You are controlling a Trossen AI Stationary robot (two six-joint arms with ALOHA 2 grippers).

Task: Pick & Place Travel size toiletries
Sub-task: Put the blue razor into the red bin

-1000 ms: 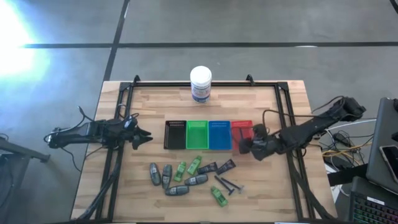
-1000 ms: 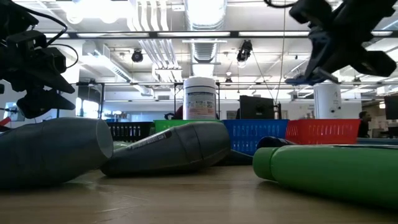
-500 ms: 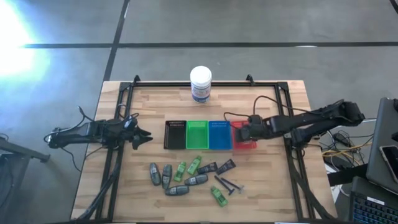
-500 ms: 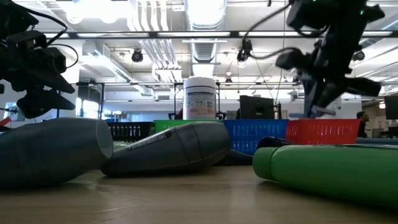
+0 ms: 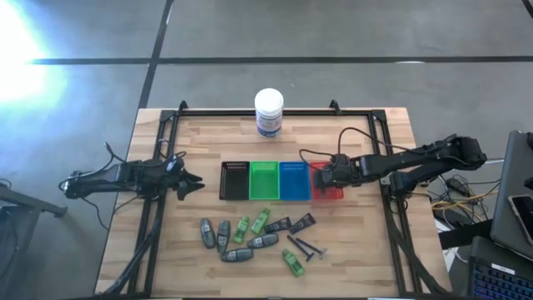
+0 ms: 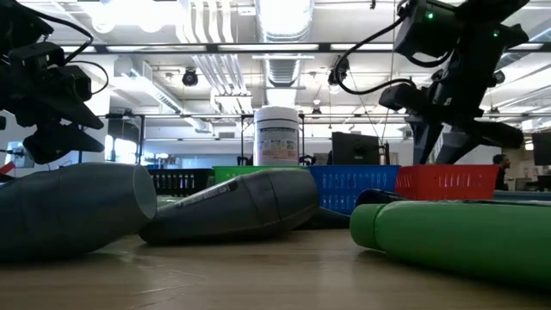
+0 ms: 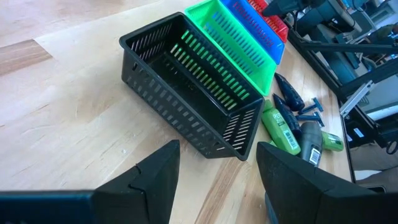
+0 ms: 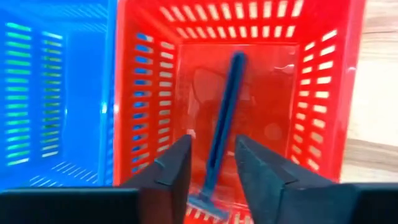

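Note:
The toiletries lie in a loose cluster on the table's near middle: grey tubes, green bottles, dark tubes and two dark razors. A blue razor lies on the floor of the red bin. My right gripper hangs open just above that bin, one finger on each side of the razor's handle and apart from it. In the low view it stands over the red bin's wall. My left gripper waits open at the table's left, beside the black bin.
The black, green, blue and red bins stand side by side at the table's middle. A white jar with a blue label stands at the far edge. A black frame rail runs along each side.
My right gripper has moved from the near right of the red bin toward the far edge and left, stopping over the bin, and has come down. The blue razor that hung below its fingers now lies inside the red bin.

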